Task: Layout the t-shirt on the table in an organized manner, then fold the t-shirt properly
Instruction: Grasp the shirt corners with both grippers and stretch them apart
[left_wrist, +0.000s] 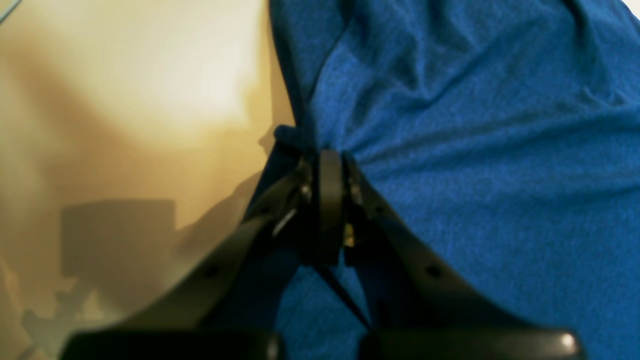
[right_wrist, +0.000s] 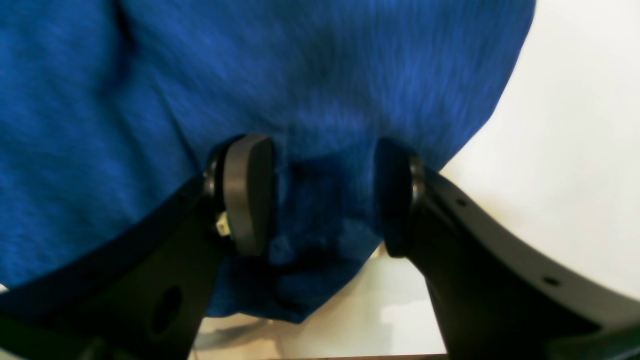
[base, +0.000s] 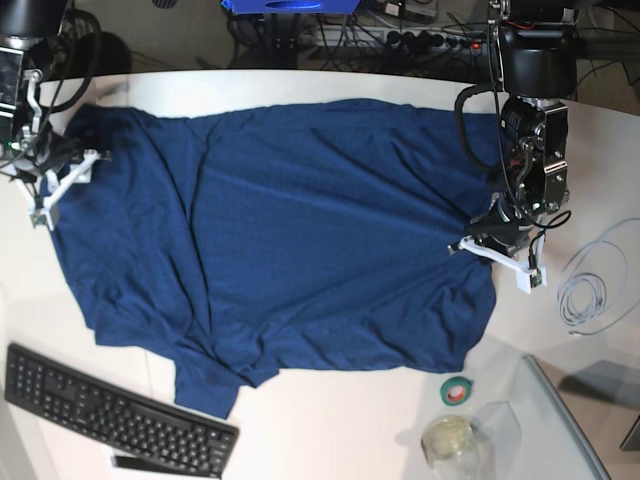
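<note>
Left wrist view is showing the left gripper (left_wrist: 330, 165) pinching the t-shirt (left_wrist: 475, 150); right gripper (right_wrist: 320, 195) fingers are spreading around a fold.

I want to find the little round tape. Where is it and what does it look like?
Find the big navy t-shirt on the white table. Below its lower right corner lies the green tape roll, beside a clear cup. It is the only small green ring.
</note>
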